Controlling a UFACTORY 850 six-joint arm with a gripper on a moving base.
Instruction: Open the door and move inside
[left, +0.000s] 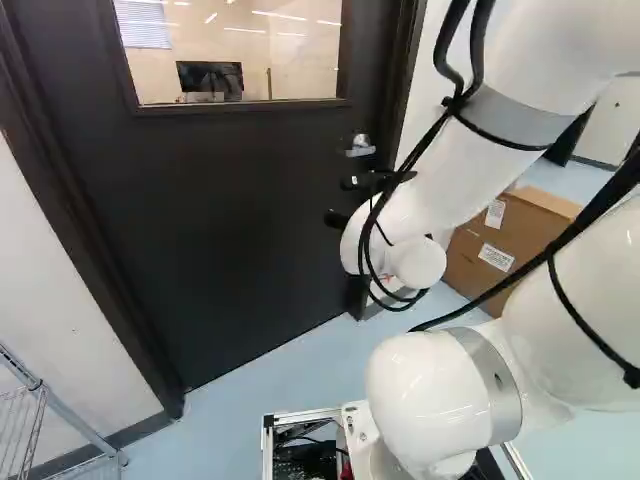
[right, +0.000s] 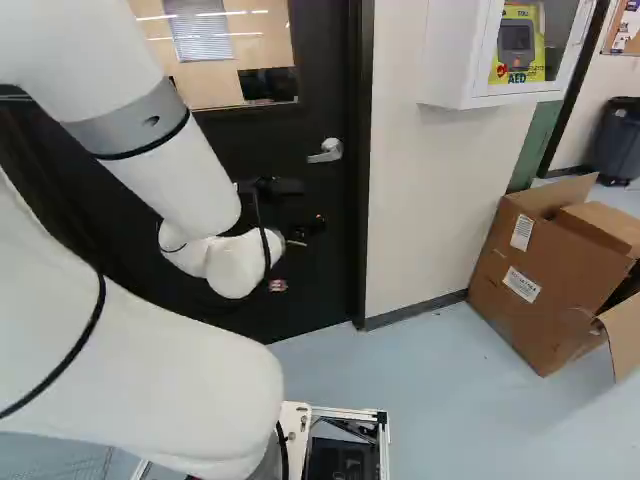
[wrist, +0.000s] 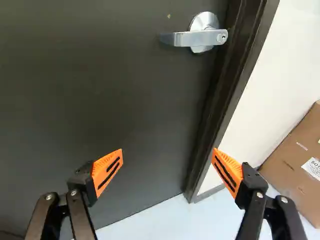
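Note:
The black gripper (right: 308, 228) is partly hidden behind the wrist in the right base view, held low in front of the dark door (right: 320, 270). In the wrist view the gripper (wrist: 167, 163) stands open, its orange pads wide apart with nothing between them. The silver lever handle (wrist: 192, 37) sits ahead of the fingers on the door (wrist: 100, 90), near the frame (wrist: 227, 85), and nothing touches it. The same handle (right: 326, 151) shows above the gripper in the right base view. The door is shut in its frame.
Right of the door are a white wall (right: 410, 200), a wall cabinet (right: 460, 60) and an open cardboard box (right: 530, 270) on the floor. A wire rack (left: 50, 420) stands at the lower left of the left base view. The door has a window (left: 230, 50).

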